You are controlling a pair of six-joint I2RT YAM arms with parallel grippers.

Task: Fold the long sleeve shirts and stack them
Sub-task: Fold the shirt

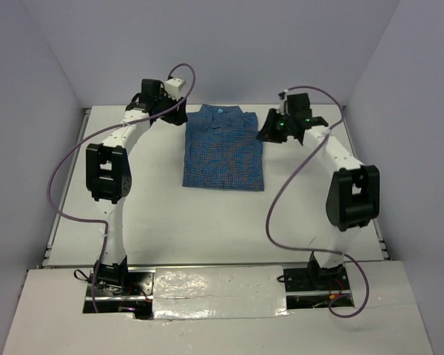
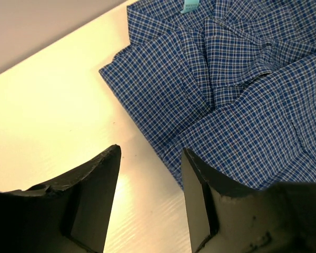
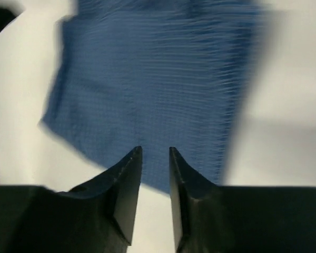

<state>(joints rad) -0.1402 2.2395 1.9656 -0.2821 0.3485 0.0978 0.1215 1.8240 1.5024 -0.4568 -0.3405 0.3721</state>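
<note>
The blue checked long sleeve shirt [image 1: 224,150] lies folded into a rectangle at the back middle of the white table, collar toward the far wall. My left gripper [image 1: 173,116] hovers at the shirt's far left corner, open and empty; in the left wrist view [image 2: 150,153] its jaws straddle bare table just beside the shirt's edge [image 2: 237,89]. My right gripper [image 1: 267,131] hovers at the shirt's right edge, jaws partly open and empty; the right wrist view [image 3: 155,152] is blurred, with the shirt [image 3: 152,84] beyond the fingertips.
The white table [image 1: 170,222] is bounded by pale walls at the back and sides. Purple cables loop from both arms. The arm bases sit on either side of a foil-covered strip [image 1: 214,285] at the near edge.
</note>
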